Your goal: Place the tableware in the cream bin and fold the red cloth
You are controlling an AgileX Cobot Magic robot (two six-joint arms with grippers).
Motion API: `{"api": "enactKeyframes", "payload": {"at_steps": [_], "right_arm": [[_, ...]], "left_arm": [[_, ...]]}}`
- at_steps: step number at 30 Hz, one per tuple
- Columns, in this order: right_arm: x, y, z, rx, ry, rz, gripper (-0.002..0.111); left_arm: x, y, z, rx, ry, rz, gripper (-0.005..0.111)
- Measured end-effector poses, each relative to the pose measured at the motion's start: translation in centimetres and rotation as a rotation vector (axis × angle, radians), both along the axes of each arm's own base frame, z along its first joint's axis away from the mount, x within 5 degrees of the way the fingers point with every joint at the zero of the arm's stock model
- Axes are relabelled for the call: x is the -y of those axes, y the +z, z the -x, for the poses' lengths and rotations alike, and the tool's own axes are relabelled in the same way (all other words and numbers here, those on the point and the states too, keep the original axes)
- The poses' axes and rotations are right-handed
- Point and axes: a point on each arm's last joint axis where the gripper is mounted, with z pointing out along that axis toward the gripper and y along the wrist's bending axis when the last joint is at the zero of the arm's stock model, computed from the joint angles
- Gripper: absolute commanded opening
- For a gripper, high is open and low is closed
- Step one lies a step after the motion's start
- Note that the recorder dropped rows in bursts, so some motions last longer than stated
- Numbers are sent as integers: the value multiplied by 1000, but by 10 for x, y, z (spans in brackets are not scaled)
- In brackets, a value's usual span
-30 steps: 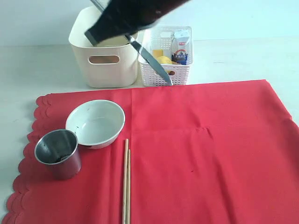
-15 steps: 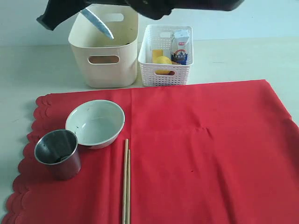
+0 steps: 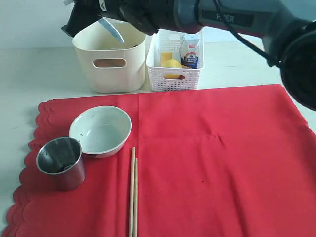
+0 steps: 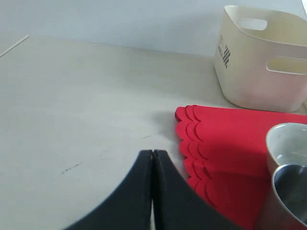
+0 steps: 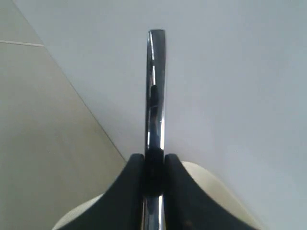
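Right pincer [image 5: 153, 160] pinches the silver knife [image 3: 111, 30] — cream bin [image 3: 118, 76] just beneath it — I'd dip the blade inside before letting go.

we see a pale table [image 3: 39, 69]. the red cloth [image 3: 222, 163] lies spread on it. beside the cloth stand the cream bin [image 3: 118, 76] and white basket [image 3: 190, 81].

bowl [image 3: 101, 129] 1 | cup [image 3: 61, 163] 1 | chopsticks [image 3: 133, 192] 2 | knife [image 3: 112, 30] 1 | cloth [image 3: 222, 163] 1
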Motion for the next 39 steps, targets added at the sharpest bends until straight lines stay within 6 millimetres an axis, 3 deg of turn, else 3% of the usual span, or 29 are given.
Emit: {"api": "enactKeyframes", "payload": {"at_steps": [9,15,19,25,30,39], "right_arm": [[4,-45,-16,-100,-64,99,0],[8,-53,-16,-198,-129,95,29],[11,-55,-16,-248,-167,106,33],[26,-13,-7,-326,-277,48,33],[57,48,17,-444,-426,73,32],[93,95,55,-564,-506,238,32]], "left_arm": [[0,0,0,0,0,0,0],[0,0,0,0,0,0,0],[0,0,0,0,0,0,0],[0,0,0,0,0,0,0],[0,0,0,0,0,0,0],[0,0,0,0,0,0,0]]}}
